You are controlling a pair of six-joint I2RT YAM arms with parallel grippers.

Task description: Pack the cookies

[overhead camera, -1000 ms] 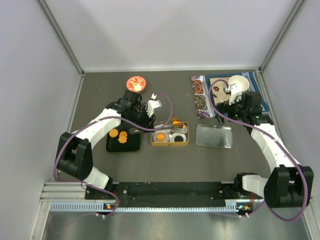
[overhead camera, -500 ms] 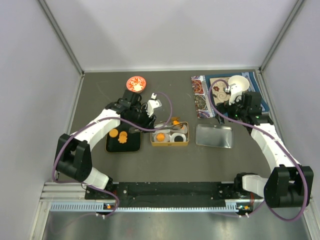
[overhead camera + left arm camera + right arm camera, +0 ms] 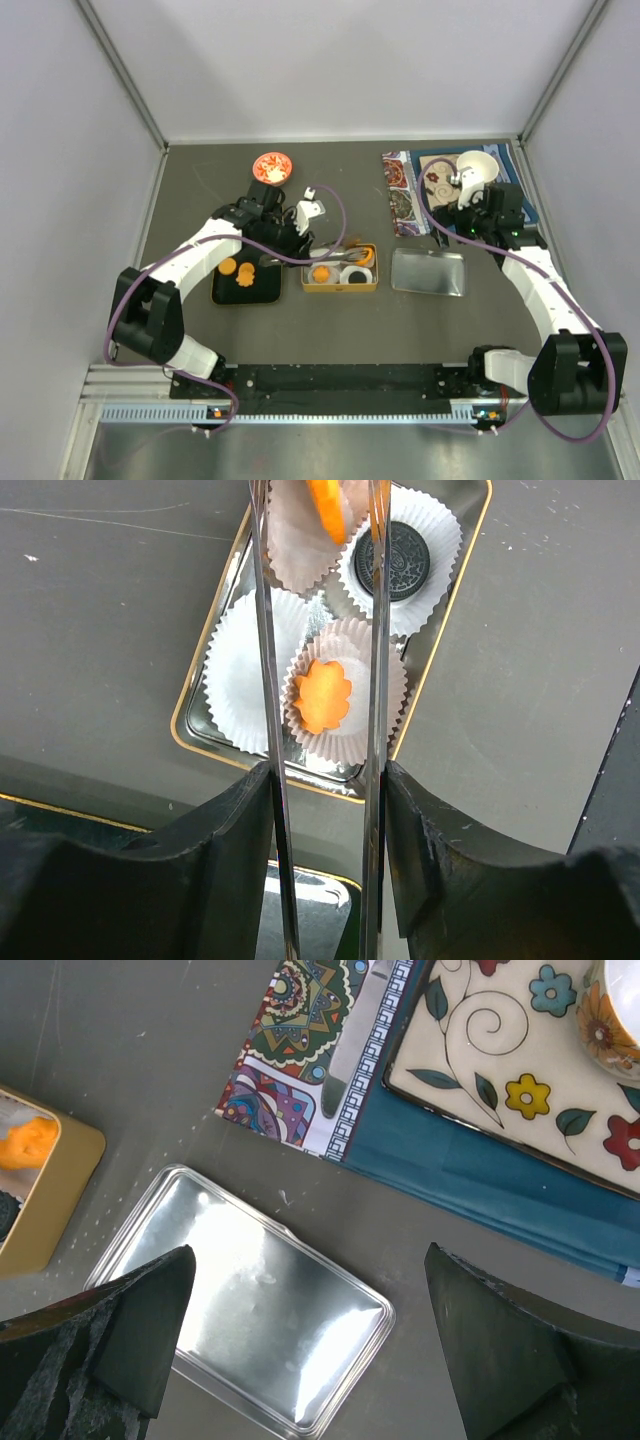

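Top external view has the left fingers (image 3: 347, 257), two long thin metal blades, reaching over the far right corner of the gold tin (image 3: 340, 289). The tin sits mid-table (image 3: 330, 190) between a black tray (image 3: 262, 296) on its left and a silver lid (image 3: 429, 272) on its right. At least two round orange cookies (image 3: 228, 266) lie flat on that tray, to the left of the blades and a little nearer the arm bases. The left arm is plainly the nearer one, and being round they offer no long axis to line up with. Left wrist view shows the blades part open with a tilted cookie (image 3: 325, 505) between them over a paper cup (image 3: 295, 550). There is a gap on either side of it, so I judge it is not gripped. Lower in the tin a flower-shaped cookie (image 3: 322, 695) lies flat in its own cup, beside an empty cup (image 3: 238, 670) and a dark sandwich biscuit (image 3: 395, 560). Right wrist view shows the right fingers (image 3: 308, 1260) spread wide over the lid, holding nothing, well apart from the tray, with a patterned placemat (image 3: 300, 1080) beyond.
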